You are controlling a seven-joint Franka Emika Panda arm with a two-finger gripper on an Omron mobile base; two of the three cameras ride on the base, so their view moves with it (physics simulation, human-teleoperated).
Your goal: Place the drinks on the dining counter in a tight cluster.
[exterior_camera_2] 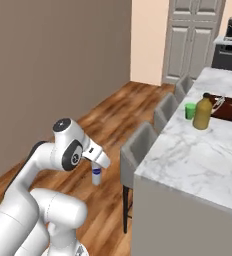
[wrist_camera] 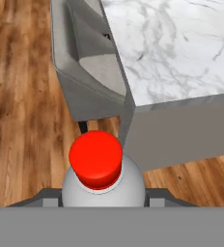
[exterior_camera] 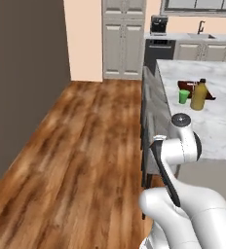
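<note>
My gripper (wrist_camera: 103,197) is shut on a small pale bottle (wrist_camera: 102,185) with a red cap, which it holds upright above the wooden floor. From the right base view the same bottle (exterior_camera_2: 96,176) hangs under the hand (exterior_camera_2: 95,159), left of the dining counter (exterior_camera_2: 198,155) and lower than its top. A squat yellow juice bottle (exterior_camera: 199,96) (exterior_camera_2: 202,113) with a black cap stands further along the counter (exterior_camera: 217,124). In the hand view the counter's near corner (wrist_camera: 172,48) lies ahead and to the right of the held bottle.
Grey padded stools (exterior_camera_2: 138,145) (exterior_camera: 151,112) (wrist_camera: 87,72) line the counter's edge between the hand and the marble top. A green cup (exterior_camera_2: 190,111) (exterior_camera: 183,96) and a brown tray (exterior_camera_2: 228,109) (exterior_camera: 193,86) sit by the juice bottle. Open wooden floor (exterior_camera: 81,146) lies to the left.
</note>
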